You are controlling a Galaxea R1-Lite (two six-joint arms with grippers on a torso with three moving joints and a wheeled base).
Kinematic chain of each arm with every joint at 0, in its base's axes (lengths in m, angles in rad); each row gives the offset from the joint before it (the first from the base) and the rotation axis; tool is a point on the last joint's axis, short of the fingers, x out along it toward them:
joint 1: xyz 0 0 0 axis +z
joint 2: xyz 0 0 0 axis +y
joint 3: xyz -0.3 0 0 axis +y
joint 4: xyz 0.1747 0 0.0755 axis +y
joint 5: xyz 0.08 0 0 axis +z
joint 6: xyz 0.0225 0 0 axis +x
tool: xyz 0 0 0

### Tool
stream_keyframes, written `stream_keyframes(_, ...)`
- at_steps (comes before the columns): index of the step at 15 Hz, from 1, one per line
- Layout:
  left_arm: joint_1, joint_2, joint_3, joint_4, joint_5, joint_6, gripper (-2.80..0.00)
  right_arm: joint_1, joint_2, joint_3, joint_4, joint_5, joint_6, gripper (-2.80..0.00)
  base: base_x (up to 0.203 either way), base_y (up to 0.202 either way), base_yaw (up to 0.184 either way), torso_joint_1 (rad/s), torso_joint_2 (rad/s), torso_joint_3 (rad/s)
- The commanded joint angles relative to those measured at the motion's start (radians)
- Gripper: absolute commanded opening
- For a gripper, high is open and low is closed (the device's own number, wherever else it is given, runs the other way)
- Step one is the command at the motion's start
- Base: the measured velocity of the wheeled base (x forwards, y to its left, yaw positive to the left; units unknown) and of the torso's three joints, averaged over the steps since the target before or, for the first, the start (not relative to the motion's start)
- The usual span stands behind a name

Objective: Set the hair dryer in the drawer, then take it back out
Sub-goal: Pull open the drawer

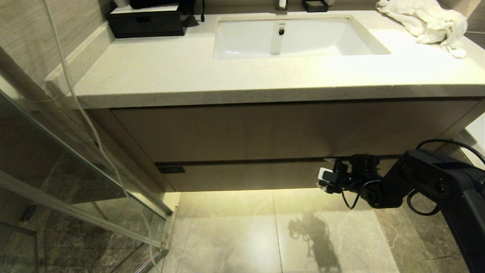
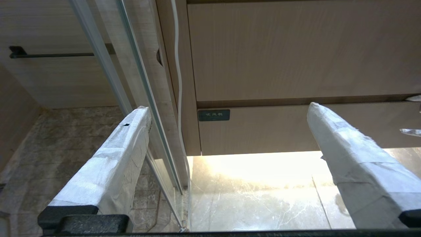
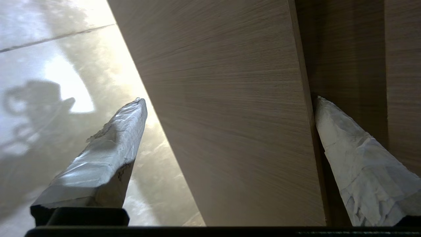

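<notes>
Label (image 2: 213, 115) with unreadable Chinese characters on closed drawer (image 2: 296, 128) face

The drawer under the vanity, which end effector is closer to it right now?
Right. The right end effector straddles the drawer face, one finger above its top edge, one below. The left end effector hangs back, open, facing the drawer's labelled end without touching.

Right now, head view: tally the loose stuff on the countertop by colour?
Black: 2 (large box, small box)
White: 1 (towel)
Total: 3
The cut-off bits at the back left are not counted.
</notes>
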Motion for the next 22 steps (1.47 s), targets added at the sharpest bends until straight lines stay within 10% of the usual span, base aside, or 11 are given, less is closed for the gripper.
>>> stream_keyframes(1,0.000,0.000,0.040,-0.002,0.000,0.000,0.00,-0.004,-0.010,0.014,0.067,0.002,-0.007,0.00,0.000,0.000,0.000,0.000,0.00,0.000)
stream_keyframes(22,0.000,0.000,0.040,-0.002,0.000,0.000,0.00,-0.007,-0.361,0.215,0.477,-0.112,-0.018,0.00,0.000,0.000,0.000,0.000,0.00,0.000)
